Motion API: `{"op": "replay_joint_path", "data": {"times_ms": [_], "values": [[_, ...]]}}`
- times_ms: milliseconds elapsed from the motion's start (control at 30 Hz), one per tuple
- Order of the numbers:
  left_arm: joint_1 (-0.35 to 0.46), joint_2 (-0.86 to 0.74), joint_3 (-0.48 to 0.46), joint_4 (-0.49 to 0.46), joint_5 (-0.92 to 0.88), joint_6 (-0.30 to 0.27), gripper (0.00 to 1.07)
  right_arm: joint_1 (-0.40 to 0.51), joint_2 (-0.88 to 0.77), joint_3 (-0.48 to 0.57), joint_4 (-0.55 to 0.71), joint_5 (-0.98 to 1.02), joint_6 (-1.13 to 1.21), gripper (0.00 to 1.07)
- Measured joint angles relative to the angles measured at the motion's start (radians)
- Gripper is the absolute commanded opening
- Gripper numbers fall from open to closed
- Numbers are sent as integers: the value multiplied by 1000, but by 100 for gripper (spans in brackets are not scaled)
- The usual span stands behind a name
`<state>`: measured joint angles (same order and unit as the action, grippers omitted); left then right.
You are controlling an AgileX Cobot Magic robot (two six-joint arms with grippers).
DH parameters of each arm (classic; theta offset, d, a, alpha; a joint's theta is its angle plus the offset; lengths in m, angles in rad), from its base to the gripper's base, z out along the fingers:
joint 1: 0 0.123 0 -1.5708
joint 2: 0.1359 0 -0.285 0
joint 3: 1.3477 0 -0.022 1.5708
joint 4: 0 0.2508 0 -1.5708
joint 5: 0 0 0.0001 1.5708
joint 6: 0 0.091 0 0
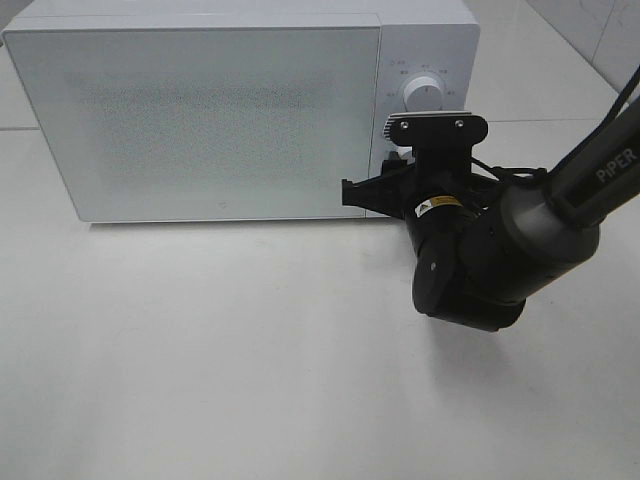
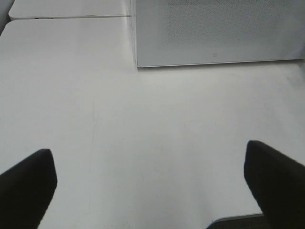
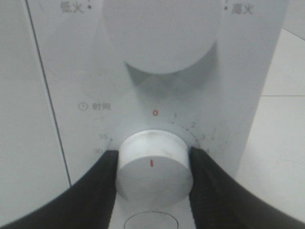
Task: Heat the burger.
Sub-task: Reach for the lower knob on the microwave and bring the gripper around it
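— White microwave is standing at the back of the table, its door shut. Where is the burger sitting relative to the grippers?

— It is showing in no view (the frosted door is letting nothing through), so I cannot tell. The right gripper is pinching the timer knob, one black finger pressing on each side, with the knob's red mark pointing at the 0.

— Is the high camera showing that grip?

— No. There the right arm and its camera mount are covering the lower knob, and only the upper knob is showing. The right wrist view is giving the dial numbers and the contact. The left wrist view alone is showing the left gripper, its fingers spread wide with nothing between them, hovering over the table in front of the microwave.

— And room for moving?

— Table in front of the door is lying open across the whole high view. The right arm is crowding the control panel side. A seam in the tabletop is running past the microwave's corner.
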<state>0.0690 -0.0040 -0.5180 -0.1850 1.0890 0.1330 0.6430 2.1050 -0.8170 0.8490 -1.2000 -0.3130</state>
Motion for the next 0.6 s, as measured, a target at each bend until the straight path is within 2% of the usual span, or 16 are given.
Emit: {"op": "replay_joint_path", "data": {"times_ms": [367, 600], "values": [[0, 0, 0, 0, 0, 0, 101, 3, 0, -1, 0, 1, 38, 0], [0, 0, 0, 0, 0, 0, 101, 3, 0, 2, -27, 1, 242, 0]]}}
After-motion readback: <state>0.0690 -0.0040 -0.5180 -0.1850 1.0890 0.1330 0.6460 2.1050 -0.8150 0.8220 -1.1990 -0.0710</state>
